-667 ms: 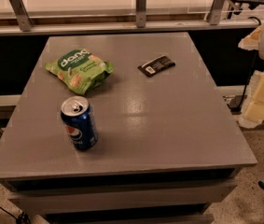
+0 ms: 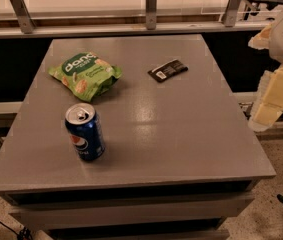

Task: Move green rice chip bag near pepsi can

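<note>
While the gripper (image 2: 273,101) hangs off the table's (image 2: 191,134) right edge, likely not yet reaching, open | black packet (image 2: 167,70) nearest, to its left | chip bag (image 2: 86,75) farther left, flat, untouched | can (image 2: 85,133) upright, near the bag.

Gripper (image 2: 273,101) hovers right of table (image 2: 181,134); green rice chip bag (image 2: 86,74) behind pepsi can (image 2: 85,134).

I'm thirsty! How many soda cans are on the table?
1: the pepsi can, front left, near the green rice chip bag. The gripper is beyond the table's right edge.
</note>
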`<move>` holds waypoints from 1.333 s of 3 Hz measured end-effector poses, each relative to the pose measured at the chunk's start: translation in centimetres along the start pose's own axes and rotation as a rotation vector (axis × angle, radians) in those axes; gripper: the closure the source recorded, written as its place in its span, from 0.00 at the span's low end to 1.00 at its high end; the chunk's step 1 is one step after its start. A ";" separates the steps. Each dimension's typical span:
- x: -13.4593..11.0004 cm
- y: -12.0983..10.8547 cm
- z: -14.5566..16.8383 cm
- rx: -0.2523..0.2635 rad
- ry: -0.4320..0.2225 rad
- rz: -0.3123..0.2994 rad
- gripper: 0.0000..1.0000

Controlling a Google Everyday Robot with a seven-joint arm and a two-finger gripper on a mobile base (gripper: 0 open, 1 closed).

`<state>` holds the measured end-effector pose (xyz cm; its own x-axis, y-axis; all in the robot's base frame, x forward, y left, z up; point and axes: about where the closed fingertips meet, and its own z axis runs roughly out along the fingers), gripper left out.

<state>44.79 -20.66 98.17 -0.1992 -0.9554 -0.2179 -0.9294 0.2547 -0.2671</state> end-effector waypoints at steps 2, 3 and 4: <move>-9.8 -6.1 4.3 -0.046 -0.075 -0.249 0.00; -15.5 -8.2 6.9 -0.089 -0.126 -0.395 0.00; -20.6 -8.8 9.6 -0.130 -0.156 -0.516 0.00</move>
<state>60.02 -1.79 96.01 0.3312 -0.9154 -0.2288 -0.9269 -0.2703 -0.2602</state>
